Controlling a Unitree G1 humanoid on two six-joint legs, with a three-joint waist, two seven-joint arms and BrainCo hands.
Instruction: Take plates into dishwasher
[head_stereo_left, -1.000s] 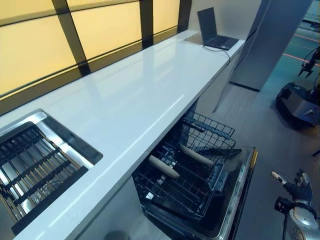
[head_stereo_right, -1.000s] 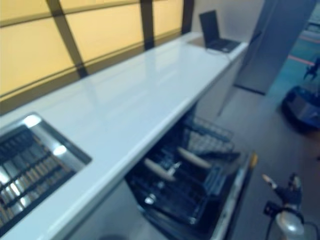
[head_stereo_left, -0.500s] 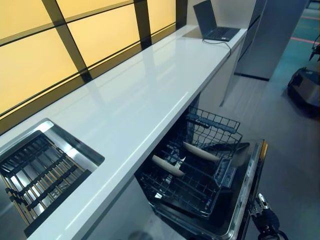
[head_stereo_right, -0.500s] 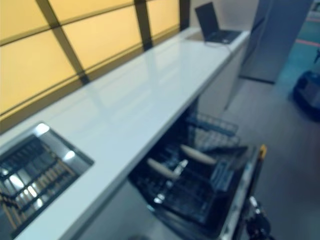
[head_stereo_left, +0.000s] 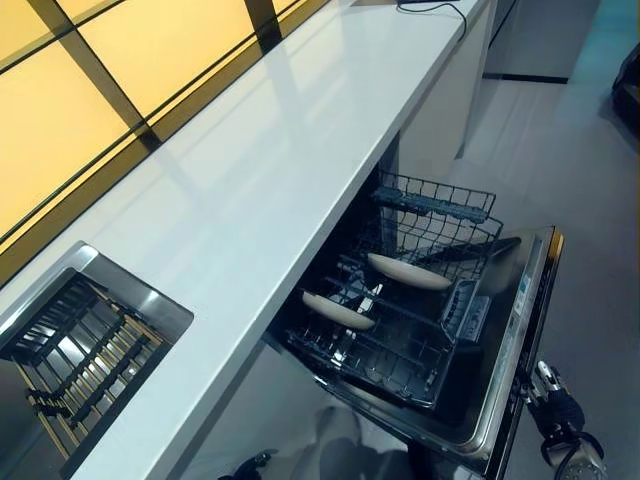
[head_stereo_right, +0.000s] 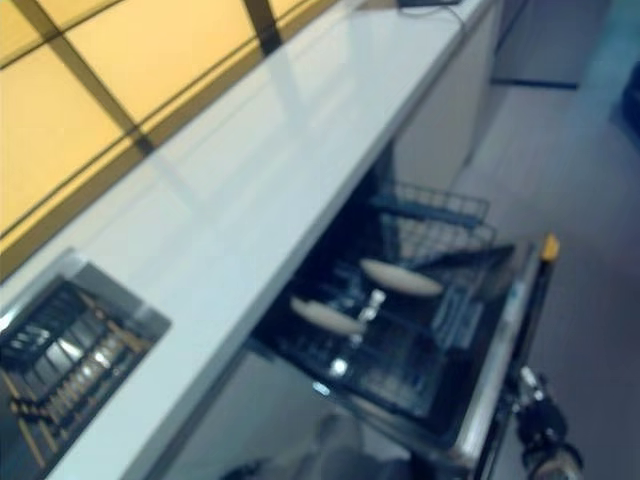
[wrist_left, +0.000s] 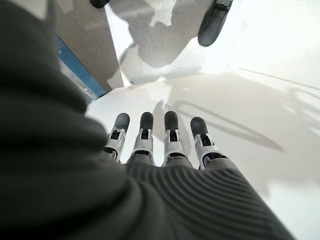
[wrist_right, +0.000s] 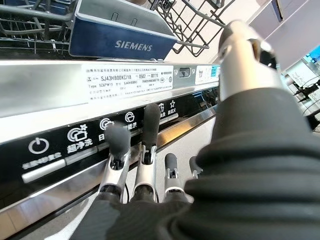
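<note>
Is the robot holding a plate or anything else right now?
No, nothing is held. The right robot hand reaches with straight fingers toward the open dishwasher door's edge, and the left robot hand hangs open over the floor. Two plates already sit in the rack.

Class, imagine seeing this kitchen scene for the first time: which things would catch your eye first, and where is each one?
The open dishwasher under the white counter, its dark wire rack pulled out with two pale plates lying in it. The right hand reaches with straight fingers to the door's control strip. A steel sink sits in the counter's left end.
</note>
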